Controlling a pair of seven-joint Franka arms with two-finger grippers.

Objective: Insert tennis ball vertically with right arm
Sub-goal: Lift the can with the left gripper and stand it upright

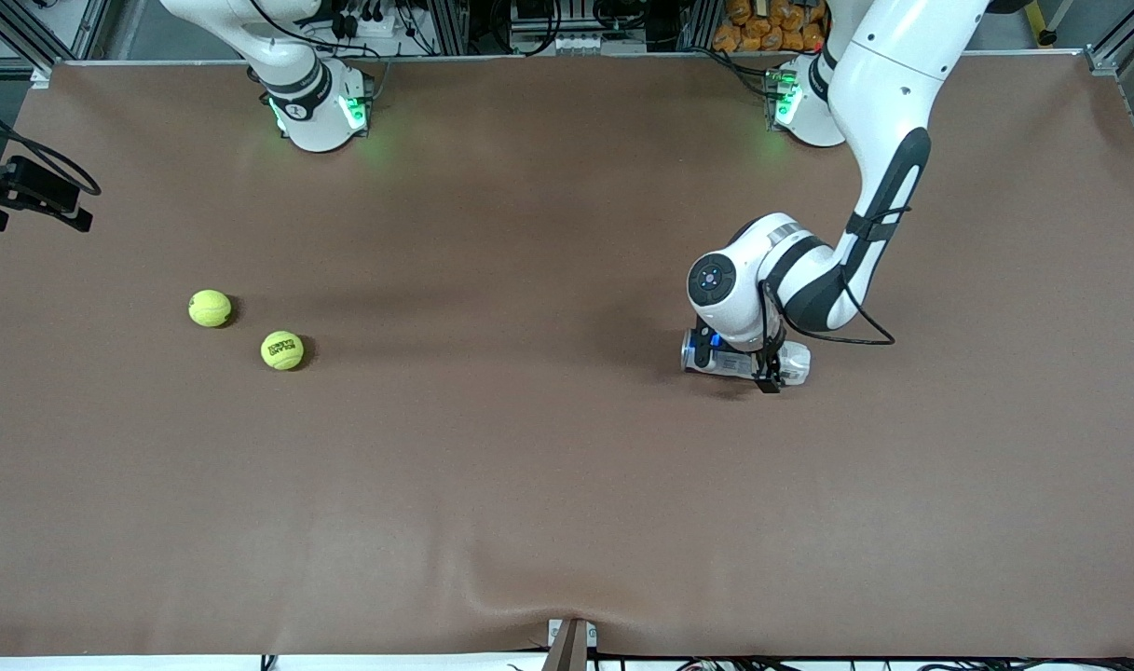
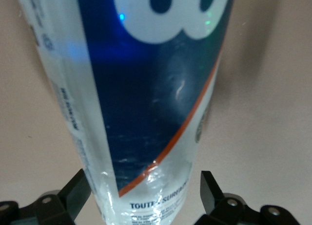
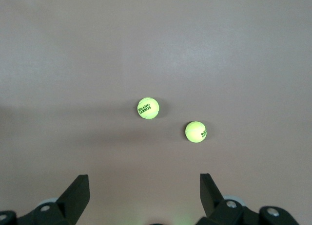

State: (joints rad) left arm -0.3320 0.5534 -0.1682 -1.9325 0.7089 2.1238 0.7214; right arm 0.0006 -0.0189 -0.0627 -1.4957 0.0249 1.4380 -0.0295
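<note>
Lying clear plastic ball tube with blue label (image 1: 790, 362) sits between the left hand's (image 2: 145, 188) spread fingers. Two yellow-green felt tennis balls (image 1: 282, 350) rest apart on open brown surface (image 1: 529, 485) below the released right hand (image 3: 145, 192).

"TOUTES SURFACES" on clear tube (image 2: 146, 113); "ROLAND GARROS" on tennis ball (image 3: 148, 108).

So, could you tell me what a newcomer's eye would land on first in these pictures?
Probably the left gripper down at the left arm's end of the table, its fingers either side of a clear tennis ball can lying there. Next, two yellow tennis balls side by side toward the right arm's end.
</note>
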